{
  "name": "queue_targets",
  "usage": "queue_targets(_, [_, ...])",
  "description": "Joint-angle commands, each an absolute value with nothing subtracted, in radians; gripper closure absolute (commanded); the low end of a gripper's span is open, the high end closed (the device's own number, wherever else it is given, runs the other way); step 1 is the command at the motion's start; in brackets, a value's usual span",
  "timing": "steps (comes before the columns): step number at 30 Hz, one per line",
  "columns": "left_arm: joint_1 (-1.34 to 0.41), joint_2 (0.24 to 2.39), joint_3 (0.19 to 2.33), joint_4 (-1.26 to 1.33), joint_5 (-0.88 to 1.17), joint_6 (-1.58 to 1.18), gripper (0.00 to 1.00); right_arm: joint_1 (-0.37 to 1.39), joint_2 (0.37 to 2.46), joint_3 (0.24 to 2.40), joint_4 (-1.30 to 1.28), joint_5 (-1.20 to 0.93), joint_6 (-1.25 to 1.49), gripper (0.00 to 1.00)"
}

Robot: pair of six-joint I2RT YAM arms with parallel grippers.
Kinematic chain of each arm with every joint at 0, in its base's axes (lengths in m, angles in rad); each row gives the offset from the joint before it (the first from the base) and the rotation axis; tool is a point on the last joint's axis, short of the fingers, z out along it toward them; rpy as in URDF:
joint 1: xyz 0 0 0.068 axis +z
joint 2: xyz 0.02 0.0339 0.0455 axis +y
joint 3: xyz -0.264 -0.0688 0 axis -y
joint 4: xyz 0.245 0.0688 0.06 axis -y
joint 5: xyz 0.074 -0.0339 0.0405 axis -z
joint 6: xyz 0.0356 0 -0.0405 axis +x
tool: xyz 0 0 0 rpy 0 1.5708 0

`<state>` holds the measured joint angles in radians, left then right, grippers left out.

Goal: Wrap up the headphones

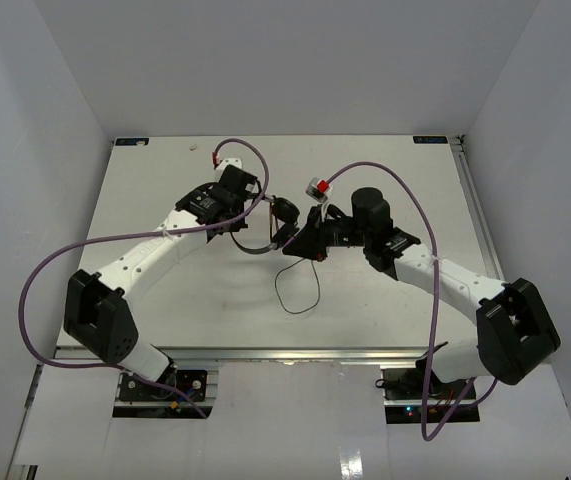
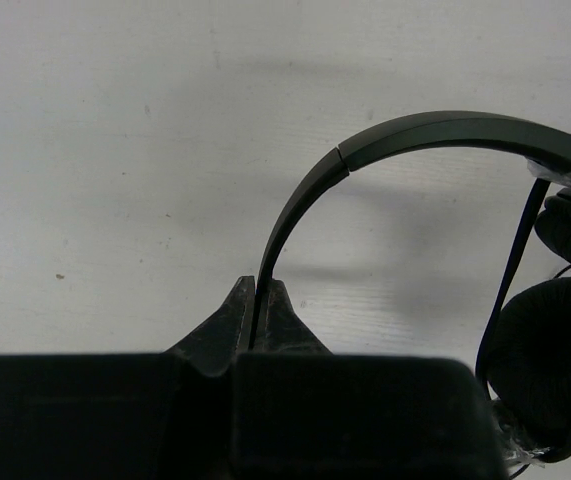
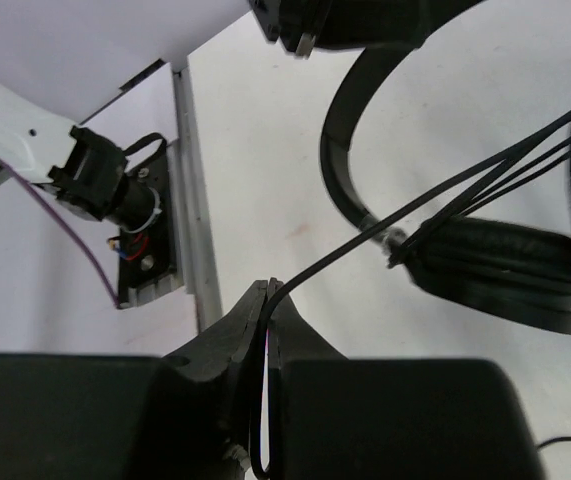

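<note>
Centrally, the small black on-ear headphones [image 1: 283,213] are held over the white table [image 1: 395,300], between the two arms. Left pincer [image 2: 262,292]: clenched on the thin curved headband [image 2: 435,130], which arches up and rightward to the round padded earcups [image 2: 550,360]. Right pincer [image 3: 268,292]: clenched on the thin black cable [image 3: 365,232], which runs taut from the jaws to one earcup. In the top view, further cable forms a loose loop on the table, on the side nearer the arm bases.

left gripper [image 2: 262,287] pinched tight | right gripper [image 3: 267,288] same deal | both arms angled inward, tips near each other
</note>
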<state>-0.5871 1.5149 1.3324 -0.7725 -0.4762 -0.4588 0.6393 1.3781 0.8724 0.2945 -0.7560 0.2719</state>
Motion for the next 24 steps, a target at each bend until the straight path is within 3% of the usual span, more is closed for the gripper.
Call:
queue_targets(1, [-0.577, 1.408, 1.390, -0.723, -0.475, -0.553, 1.00, 0.686, 1.360, 0.827, 0.565, -0.825, 0.387, 0.92])
queue_targets(24, [-0.574, 1.177, 1.437, -0.727, -0.353, -0.691, 1.00, 0.752, 1.427, 0.662, 1.118, -0.937, 0.619, 0.90])
